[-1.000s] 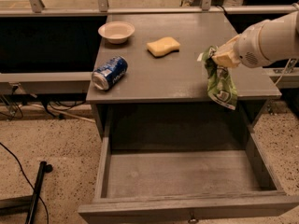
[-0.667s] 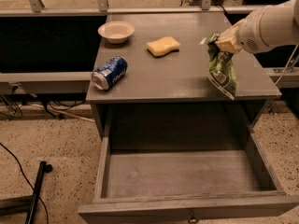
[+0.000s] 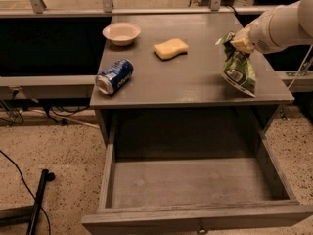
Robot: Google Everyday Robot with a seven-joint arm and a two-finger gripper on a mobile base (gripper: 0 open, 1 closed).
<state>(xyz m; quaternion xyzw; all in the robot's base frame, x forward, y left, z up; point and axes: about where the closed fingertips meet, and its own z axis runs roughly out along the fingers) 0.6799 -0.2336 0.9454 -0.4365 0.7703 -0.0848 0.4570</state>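
Observation:
My gripper (image 3: 238,42) reaches in from the right over the grey table top (image 3: 190,77) and is shut on the top of a green chip bag (image 3: 238,69). The bag hangs down from it above the table's right side, its lower end near the right front corner. A yellow sponge (image 3: 170,48) lies at the middle back. On its side near the left front edge rests a blue soda can (image 3: 114,76). A white bowl (image 3: 121,33) stands at the back left.
Below the table top a wide drawer (image 3: 195,185) is pulled fully open with nothing inside. A black stand (image 3: 38,199) and cables lie on the speckled floor at the left. A rail and glass panel run behind the table.
My gripper has lifted the chip bag a little and carried it slightly farther back over the table's right side. The can, sponge and bowl have not moved.

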